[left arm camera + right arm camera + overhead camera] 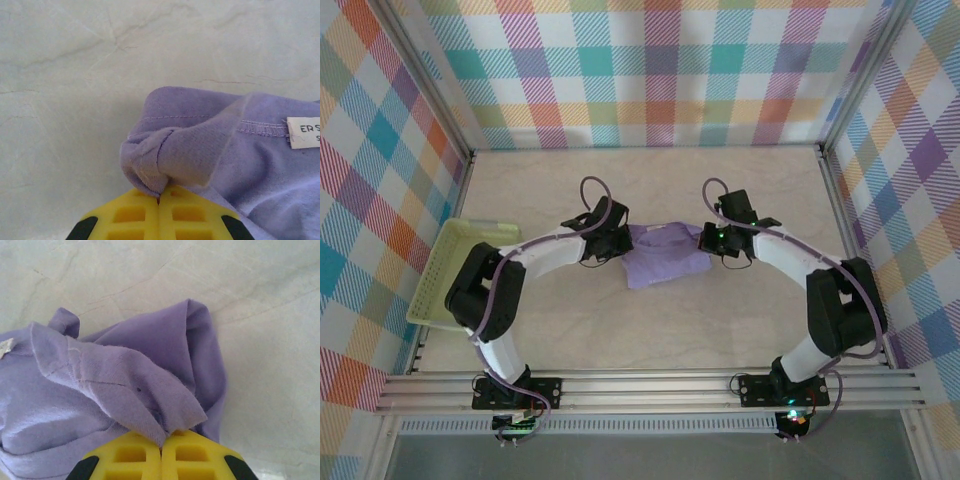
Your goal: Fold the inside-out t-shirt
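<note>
The inside-out t-shirt (665, 258) lies bunched on the tabletop (650, 330), well right of the green basket (440, 270). Left tool (159, 199) and right tool (161, 442) each pinch a fold at its basket-side and far edges. Light and limp, it probably sags; stitched hems should hold best.

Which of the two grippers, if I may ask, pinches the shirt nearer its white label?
The left gripper; the label sits near its pinch, far from the right gripper.

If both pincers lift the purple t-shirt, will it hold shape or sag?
Likely sags: the t-shirt bunches in soft folds at the left pincer and right pincer. Thin cloth, so probably light; its fuzzy nap should resist slipping.
</note>
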